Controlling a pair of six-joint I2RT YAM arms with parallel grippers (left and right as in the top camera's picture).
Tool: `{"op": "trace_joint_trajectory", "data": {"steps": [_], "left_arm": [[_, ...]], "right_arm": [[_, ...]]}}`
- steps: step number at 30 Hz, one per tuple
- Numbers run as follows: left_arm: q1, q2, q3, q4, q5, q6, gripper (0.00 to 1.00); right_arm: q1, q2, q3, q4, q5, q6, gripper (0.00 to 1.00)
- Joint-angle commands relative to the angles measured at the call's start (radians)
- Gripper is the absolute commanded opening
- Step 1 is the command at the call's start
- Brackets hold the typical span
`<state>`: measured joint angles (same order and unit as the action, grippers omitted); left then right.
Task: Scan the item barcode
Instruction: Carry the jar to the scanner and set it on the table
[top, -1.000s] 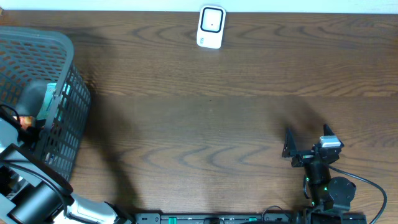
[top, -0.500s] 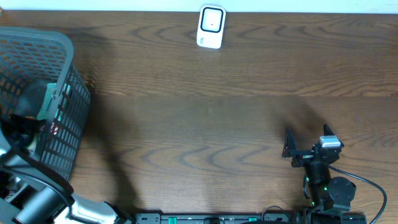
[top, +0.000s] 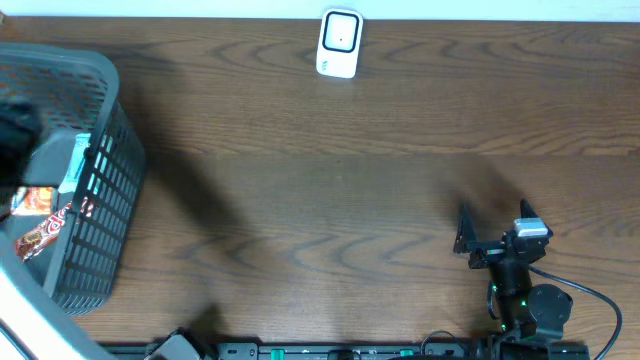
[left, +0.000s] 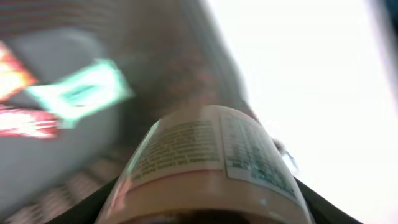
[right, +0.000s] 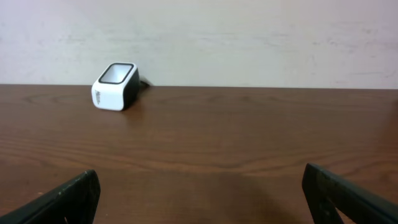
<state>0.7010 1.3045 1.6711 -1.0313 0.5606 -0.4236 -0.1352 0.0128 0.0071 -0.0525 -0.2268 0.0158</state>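
A labelled bottle (left: 211, 162) is clasped between the fingers of the left gripper (left: 208, 211), close to the wrist camera. Blurred snack packets (left: 81, 93) are seen behind it in the grey basket (top: 100, 190). The right gripper (right: 200, 186) is held wide apart and empty over the wooden table (right: 249, 137). The white scanner (right: 115, 86) is set far off by the wall.

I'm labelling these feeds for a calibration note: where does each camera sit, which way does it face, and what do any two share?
Overhead: above the table, looking straight down on basket, scanner and right gripper.
Left wrist: on the left arm, looking along the left gripper at a blurred bottle it holds.
Right wrist: low over the table, facing the wall; its open fingertips frame the bottom corners.
Shared: overhead and right wrist both show the scanner.
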Motion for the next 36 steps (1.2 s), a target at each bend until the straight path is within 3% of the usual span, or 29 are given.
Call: {"op": "trace_joint_trajectory", "data": {"steps": [1, 5, 7, 8, 13, 19, 28, 36], "left_arm": [[-0.155, -0.051, 0.016, 0.021, 0.105, -0.023, 0.61], [-0.453, -0.034, 0.014, 0.027, 0.039, -0.023, 0.61], [-0.579, -0.005, 0.013, 0.027, -0.043, -0.027, 0.61], [-0.704, 0.040, 0.012, 0.027, -0.143, -0.055, 0.61], [-0.931, 0.189, 0.008, 0.032, -0.291, -0.092, 0.61], [-1.081, 0.412, 0.007, 0.035, -0.353, -0.130, 0.61], [-1.188, 0.714, 0.007, 0.101, -0.353, -0.268, 0.61], [-1.263, 0.866, 0.006, 0.148, -0.423, -0.676, 0.61]], "right_arm": [[0.011, -0.004, -0.002, -0.004, 0.009, 0.013, 0.99], [0.011, -0.004, -0.002, -0.004, 0.009, 0.013, 0.99], [0.011, -0.004, -0.002, -0.004, 0.009, 0.013, 0.99], [0.011, -0.004, -0.002, -0.004, 0.009, 0.013, 0.99], [0.011, -0.004, -0.002, -0.004, 0.009, 0.013, 0.99], [0.011, -0.004, -0.002, -0.004, 0.009, 0.013, 0.99], [0.011, -0.004, -0.002, -0.004, 0.009, 0.013, 0.99], [0.011, -0.004, -0.002, -0.004, 0.009, 0.013, 0.99]]}}
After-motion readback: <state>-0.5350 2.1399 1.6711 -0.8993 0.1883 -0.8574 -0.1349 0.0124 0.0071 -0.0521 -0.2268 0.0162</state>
